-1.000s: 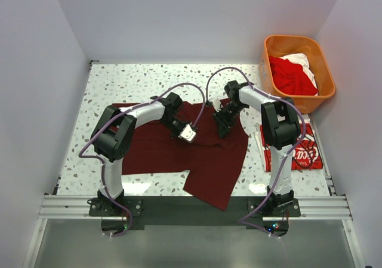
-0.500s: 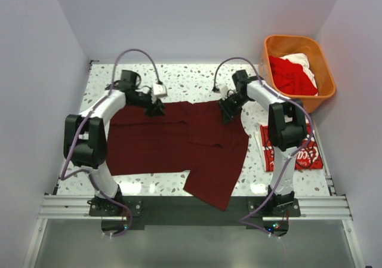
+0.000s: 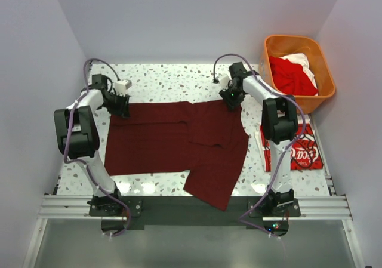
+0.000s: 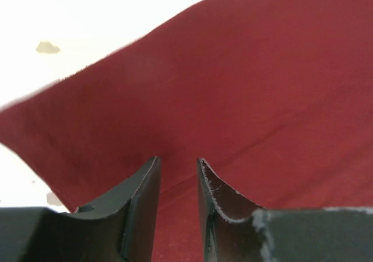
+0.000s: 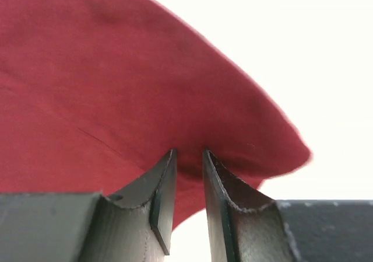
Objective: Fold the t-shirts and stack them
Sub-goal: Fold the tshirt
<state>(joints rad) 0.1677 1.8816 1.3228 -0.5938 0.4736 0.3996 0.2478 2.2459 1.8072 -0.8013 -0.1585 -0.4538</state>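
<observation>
A dark maroon t-shirt lies spread on the speckled table, with one part hanging over the near edge. My left gripper is at its far left corner. In the left wrist view the gripper has its jaws partly open, closing on maroon cloth. My right gripper is at the shirt's far right corner. In the right wrist view the gripper is part open at the cloth. A folded red Coca-Cola t-shirt lies at the right.
An orange basket stands at the back right, holding a red shirt and a white one. White walls enclose the table on three sides. A metal rail runs along the near edge.
Both arms swung from the middle of the maroon shirt out to its far corners, left arm going far left, right arm going back right. The shirt's outline barely changed.
</observation>
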